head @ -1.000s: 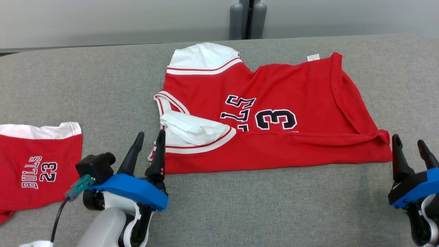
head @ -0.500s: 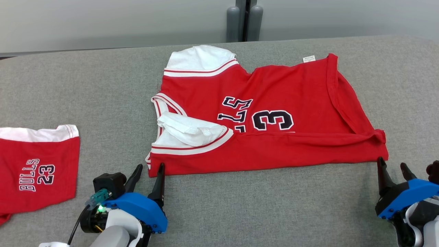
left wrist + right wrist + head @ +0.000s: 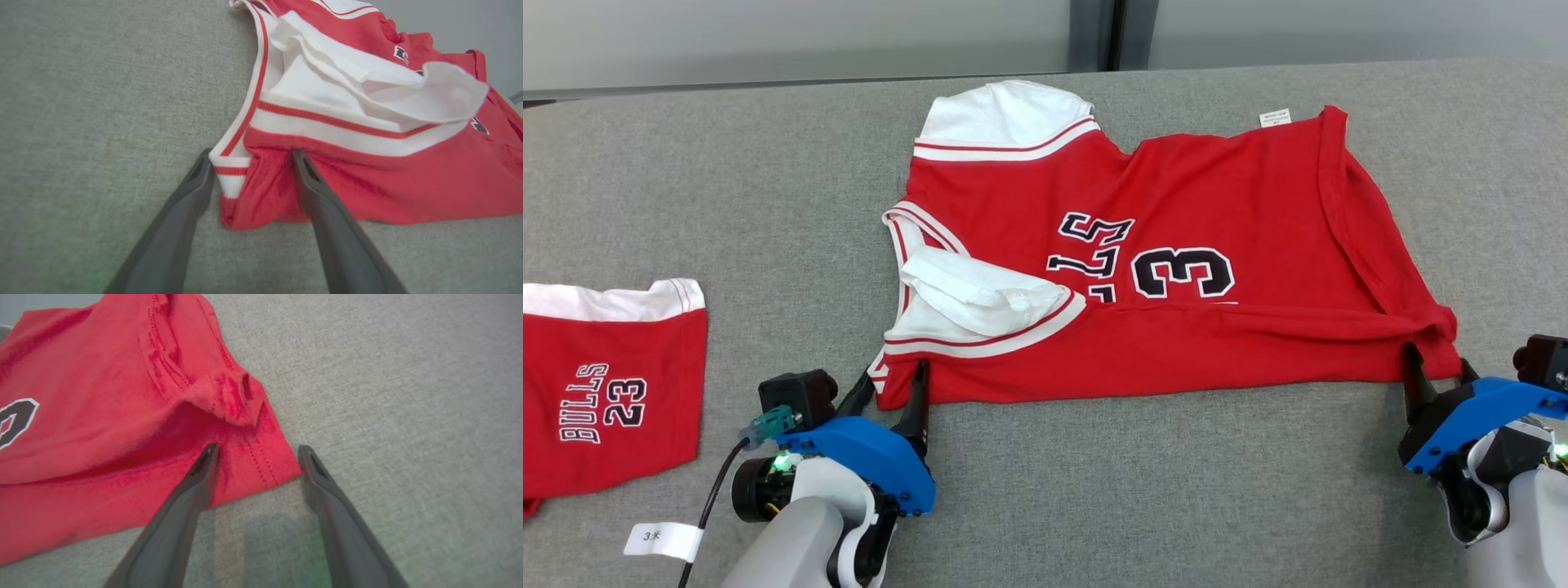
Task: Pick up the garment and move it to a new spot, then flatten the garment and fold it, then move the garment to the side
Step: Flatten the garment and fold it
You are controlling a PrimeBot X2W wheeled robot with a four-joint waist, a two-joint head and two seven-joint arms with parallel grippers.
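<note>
Grey bench (image 3: 1094,490); red garment (image 3: 1176,204) is straddled at one corner by left tool (image 3: 894,380), another by right tool (image 3: 259,451), both spread.

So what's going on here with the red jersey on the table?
A two-armed robot is partway through folding the red jersey on the grey table. The jersey's near edge is already folded over, partly covering the number. The left jaws stand open astride the near left corner and the right jaws open astride the near right corner; neither has closed on the cloth yet. A second red garment lies off to the left.
</note>
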